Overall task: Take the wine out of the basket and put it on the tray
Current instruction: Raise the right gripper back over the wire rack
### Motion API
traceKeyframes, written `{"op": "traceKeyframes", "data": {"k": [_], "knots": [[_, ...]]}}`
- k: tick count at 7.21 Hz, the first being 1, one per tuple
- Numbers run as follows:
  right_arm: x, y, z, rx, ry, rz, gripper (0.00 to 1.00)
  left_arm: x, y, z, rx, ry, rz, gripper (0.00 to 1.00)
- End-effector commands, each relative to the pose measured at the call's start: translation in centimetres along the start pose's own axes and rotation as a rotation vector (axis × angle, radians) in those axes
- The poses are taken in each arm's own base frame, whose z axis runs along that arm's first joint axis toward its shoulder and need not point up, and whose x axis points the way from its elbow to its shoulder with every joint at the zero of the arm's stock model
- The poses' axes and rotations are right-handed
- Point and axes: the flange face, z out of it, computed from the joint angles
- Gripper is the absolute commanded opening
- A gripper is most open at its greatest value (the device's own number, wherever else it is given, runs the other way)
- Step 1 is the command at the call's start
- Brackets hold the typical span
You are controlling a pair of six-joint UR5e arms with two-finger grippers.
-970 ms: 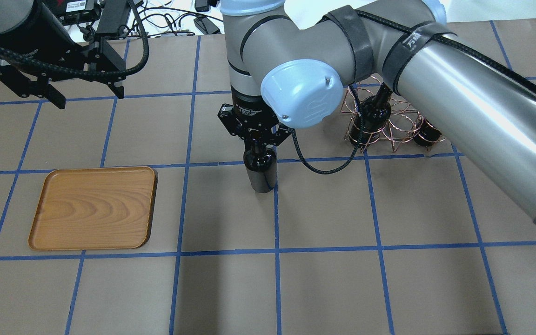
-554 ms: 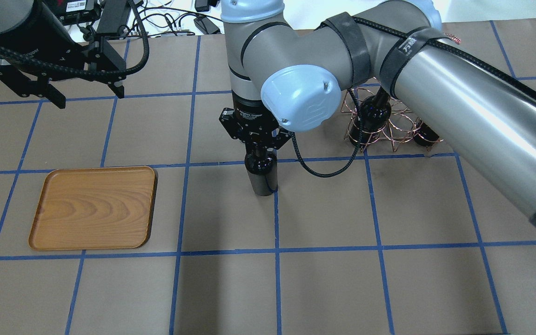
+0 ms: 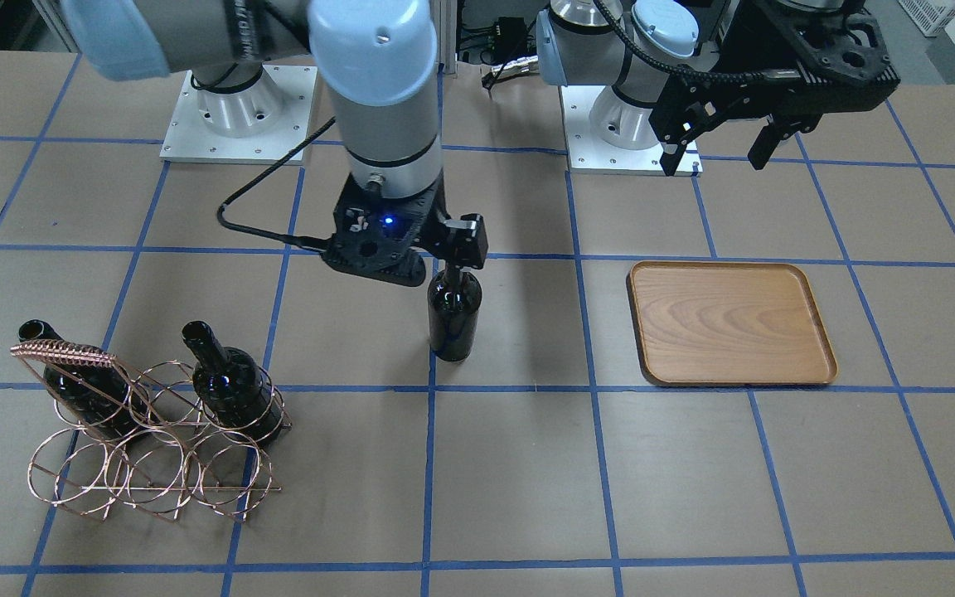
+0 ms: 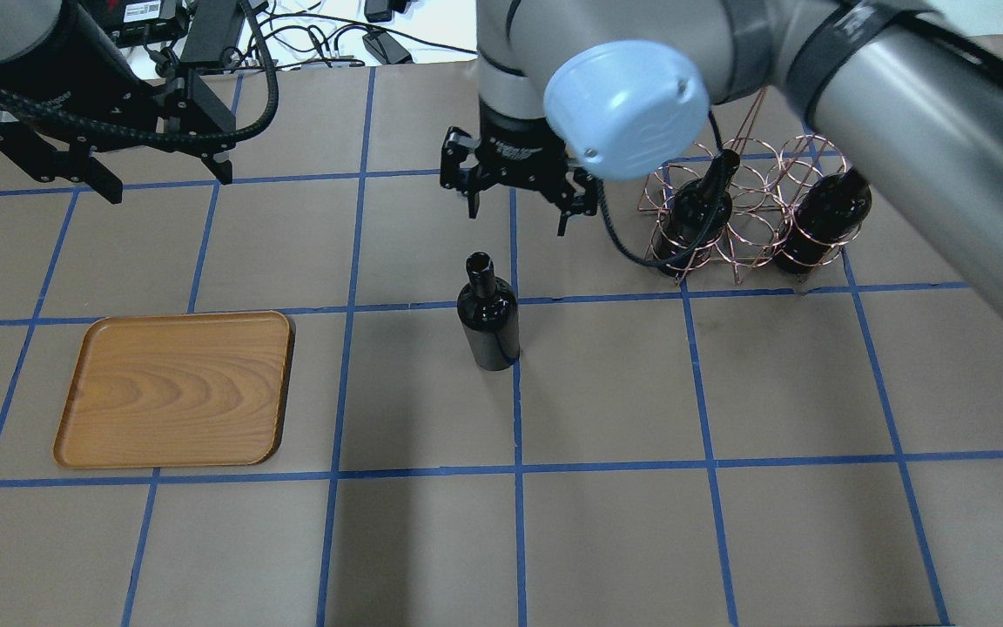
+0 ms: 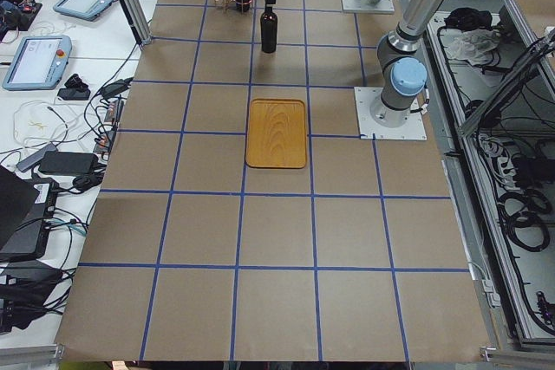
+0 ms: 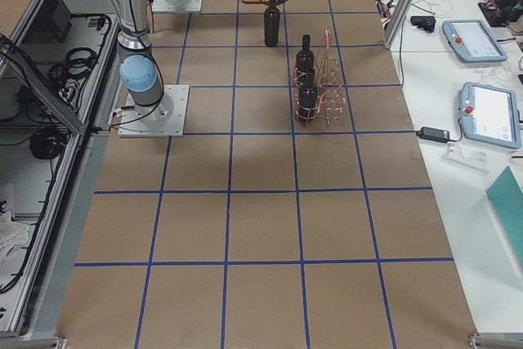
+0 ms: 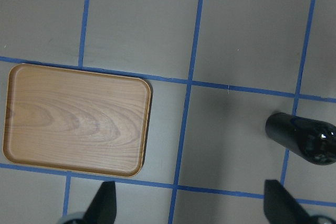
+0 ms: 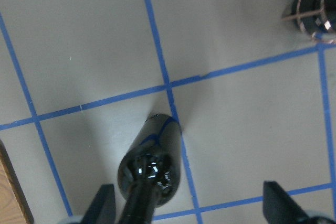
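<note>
**Wine out of basket, standing mid-table; tray not yet reached.**
The wine (image 4: 488,318) stands upright and free on the table (image 4: 606,540), on a blue tape line, between the basket (image 3: 63,351) and the tray (image 4: 175,387) and well apart from both. Two bottles (image 3: 233,385) sit in the basket. The right gripper (image 4: 519,219) hangs above the wine with jaws spread, holding nothing. The left gripper (image 4: 167,185) hovers beyond the tray's far side, also spread and empty. Judged step: a mid-table staging point, with transfer to the tray outstanding (the tray lies on the left arm's side). The next move calls for the left gripper to cross to the bottle, close squarely on the neck, lift without tipping, and set it down inside the rim. The right arm should stand clear.
</note>
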Motion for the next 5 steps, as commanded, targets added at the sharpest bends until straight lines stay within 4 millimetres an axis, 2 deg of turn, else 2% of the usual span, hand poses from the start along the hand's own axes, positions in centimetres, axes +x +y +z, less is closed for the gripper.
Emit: {"op": "traceKeyframes", "data": {"k": [1,2,3,5], "knots": [[8.7,-1.0,-7.0,0.072,0.053,-0.206,1.00,0.1,0.0,0.1,-0.002,0.000,0.001,1.00],[12.0,-1.0,-9.0,0.080,0.051,-0.215,1.00,0.1,0.0,0.0,0.000,0.000,0.001,1.00],[14.0,-0.6,-10.1,0.079,0.049,-0.215,1.00,0.1,0.0,0.0,0.000,0.000,0.003,1.00],[14.9,0.2,-8.4,0.029,0.062,-0.195,1.00,0.1,0.0,0.1,-0.002,0.000,0.003,1.00]]}}
